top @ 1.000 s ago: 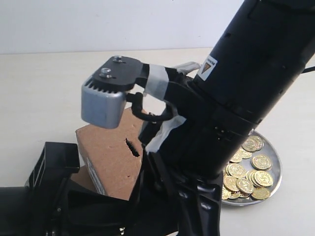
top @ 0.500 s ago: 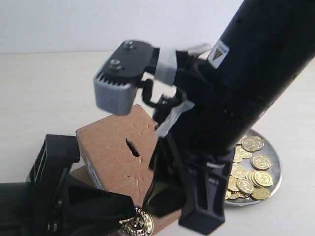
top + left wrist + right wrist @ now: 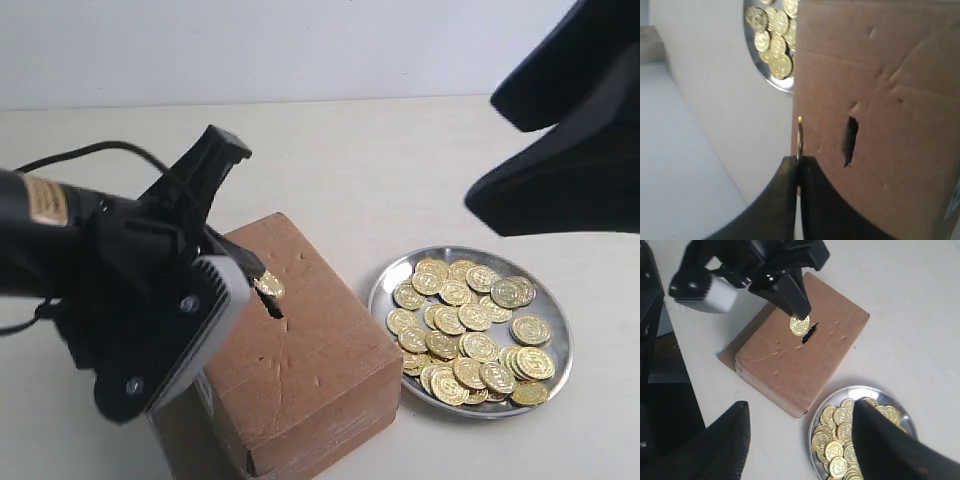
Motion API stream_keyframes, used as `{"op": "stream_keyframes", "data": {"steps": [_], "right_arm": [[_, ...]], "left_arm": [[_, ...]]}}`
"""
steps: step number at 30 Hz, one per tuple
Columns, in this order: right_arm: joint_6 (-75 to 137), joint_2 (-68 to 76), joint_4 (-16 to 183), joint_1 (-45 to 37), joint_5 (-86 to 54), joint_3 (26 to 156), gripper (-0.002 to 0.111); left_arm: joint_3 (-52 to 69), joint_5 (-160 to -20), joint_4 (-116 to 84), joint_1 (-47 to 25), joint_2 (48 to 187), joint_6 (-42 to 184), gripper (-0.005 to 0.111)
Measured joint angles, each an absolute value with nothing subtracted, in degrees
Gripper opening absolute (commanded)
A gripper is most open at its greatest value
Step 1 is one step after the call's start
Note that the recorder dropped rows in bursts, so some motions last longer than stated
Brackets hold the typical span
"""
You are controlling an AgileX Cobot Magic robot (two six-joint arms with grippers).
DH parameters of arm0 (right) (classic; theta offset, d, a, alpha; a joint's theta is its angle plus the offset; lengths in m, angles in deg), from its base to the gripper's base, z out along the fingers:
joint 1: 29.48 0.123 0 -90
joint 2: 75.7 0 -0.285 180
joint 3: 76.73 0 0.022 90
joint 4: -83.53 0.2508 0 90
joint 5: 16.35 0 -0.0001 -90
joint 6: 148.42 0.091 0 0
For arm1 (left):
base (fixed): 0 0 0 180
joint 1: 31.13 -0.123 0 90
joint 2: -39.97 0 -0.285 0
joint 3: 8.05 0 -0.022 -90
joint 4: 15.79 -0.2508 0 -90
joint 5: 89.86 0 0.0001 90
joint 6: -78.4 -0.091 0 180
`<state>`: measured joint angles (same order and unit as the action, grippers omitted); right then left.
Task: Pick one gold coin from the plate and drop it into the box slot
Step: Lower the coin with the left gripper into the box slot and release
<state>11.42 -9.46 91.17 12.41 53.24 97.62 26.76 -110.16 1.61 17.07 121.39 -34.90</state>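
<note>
The brown cardboard box (image 3: pixel 310 360) stands left of the shiny silver plate (image 3: pixel 556 303), which holds several gold coins (image 3: pixel 465 330). My left gripper (image 3: pixel 256 273) is shut on one gold coin (image 3: pixel 268 287), held just above the box top beside the dark slot (image 3: pixel 273 306). In the left wrist view the coin (image 3: pixel 799 135) shows edge-on between the closed fingertips of the left gripper (image 3: pixel 799 162), a short way from the slot (image 3: pixel 851 141). The right wrist view shows the same coin (image 3: pixel 799 325) next to the slot (image 3: pixel 810 333). My right gripper (image 3: pixel 800 445) hangs open and empty, high over the plate (image 3: pixel 811 429).
A flat brown cardboard sheet (image 3: pixel 726 358) lies under the box. The right arm's dark body (image 3: pixel 570 150) fills the upper right of the exterior view. The pale table's edge and a dark drop (image 3: pixel 662 390) lie beyond the box in the right wrist view.
The right arm, which covered the middle of the exterior view, has drawn away to the upper right. The left gripper has come over with a coin to the box top by the slot.
</note>
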Motion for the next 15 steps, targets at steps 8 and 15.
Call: {"op": "stream_keyframes", "data": {"steps": [8,15], "right_arm": [[12.12,-16.94,91.08,12.41,53.58,95.20,0.058],[12.12,-19.79,91.08,12.41,53.88,92.12,0.058]], "left_arm": [[13.10,-126.56,-11.36,15.29,131.99,-30.35,0.000],[9.64,-131.51,-16.39,15.77,137.09,-28.66,0.000]]}}
